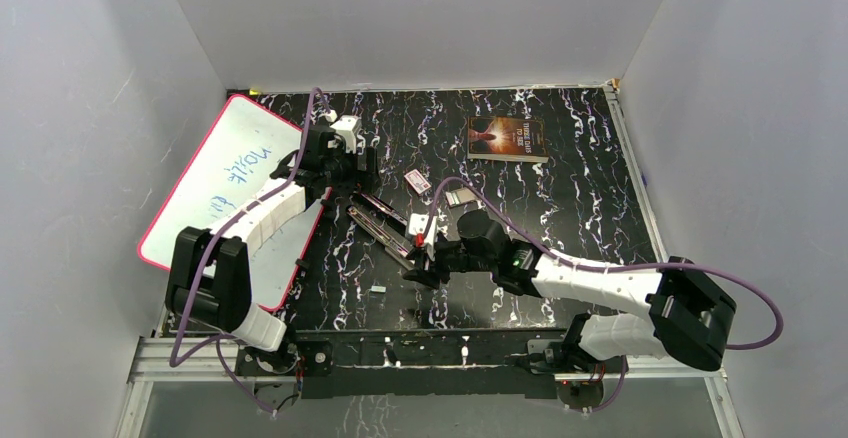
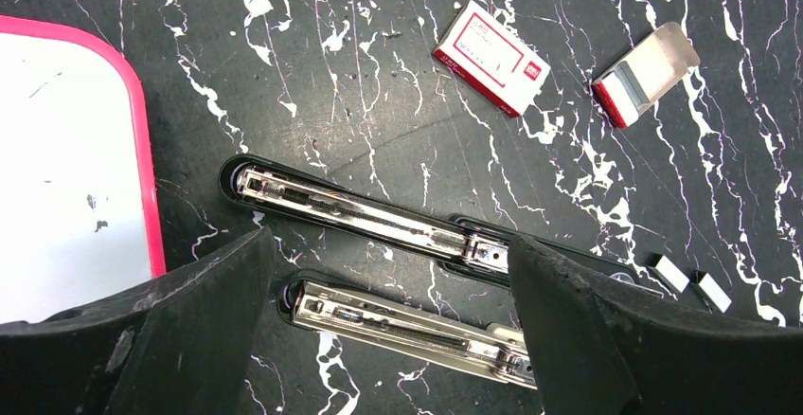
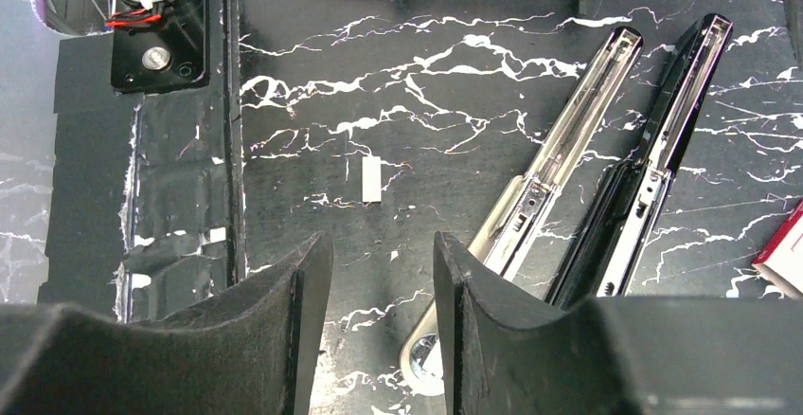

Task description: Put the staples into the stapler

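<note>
Black, white-veined surface [image 1: 560, 208] spreads before us. Nearest our bases, one strip of the staples [image 3: 371, 179] lies alone, well apart from the opened stapler [image 3: 568, 140]. Our right claw [image 3: 379, 249] hangs just short of the strip, fingers partly spread and holding nothing. We judge the pick comes next: line up over the strip, then close gently across its narrow width. Farther out, our left claw [image 2: 388, 244] hovers spread wide over the stapler's bared rails, gripping nothing. Beyond lie the staple box [image 2: 490, 57] and its tray [image 2: 647, 74].
</note>
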Controlling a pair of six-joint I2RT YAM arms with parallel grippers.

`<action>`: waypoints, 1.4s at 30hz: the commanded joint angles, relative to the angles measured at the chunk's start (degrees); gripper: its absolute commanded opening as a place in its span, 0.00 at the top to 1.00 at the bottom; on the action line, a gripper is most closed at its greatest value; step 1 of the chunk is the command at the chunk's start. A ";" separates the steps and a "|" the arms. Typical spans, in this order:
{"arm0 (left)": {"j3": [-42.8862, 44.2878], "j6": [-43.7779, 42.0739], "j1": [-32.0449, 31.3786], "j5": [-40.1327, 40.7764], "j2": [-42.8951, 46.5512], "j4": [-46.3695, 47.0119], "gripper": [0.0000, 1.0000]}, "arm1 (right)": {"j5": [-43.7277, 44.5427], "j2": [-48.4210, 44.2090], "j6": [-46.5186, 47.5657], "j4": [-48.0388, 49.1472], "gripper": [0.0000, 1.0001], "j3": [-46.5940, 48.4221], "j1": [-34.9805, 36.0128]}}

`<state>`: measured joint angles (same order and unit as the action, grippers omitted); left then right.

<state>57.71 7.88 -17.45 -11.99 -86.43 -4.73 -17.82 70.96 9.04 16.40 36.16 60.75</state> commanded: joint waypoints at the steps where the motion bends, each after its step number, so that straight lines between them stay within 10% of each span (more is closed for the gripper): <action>1: -0.47 -0.57 0.16 -0.05 3.14 0.87 0.09 | -1.33 0.46 2.57 5.38 0.49 -0.25 -0.23; 42: 0.03 -1.63 0.18 1.83 2.23 -0.59 0.08 | -12.46 26.39 10.61 20.63 0.43 4.38 -0.20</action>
<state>57.49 7.16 -17.45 -10.83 -84.77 -4.84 -30.20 95.94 20.40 33.04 37.54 60.71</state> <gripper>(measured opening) 0.920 0.568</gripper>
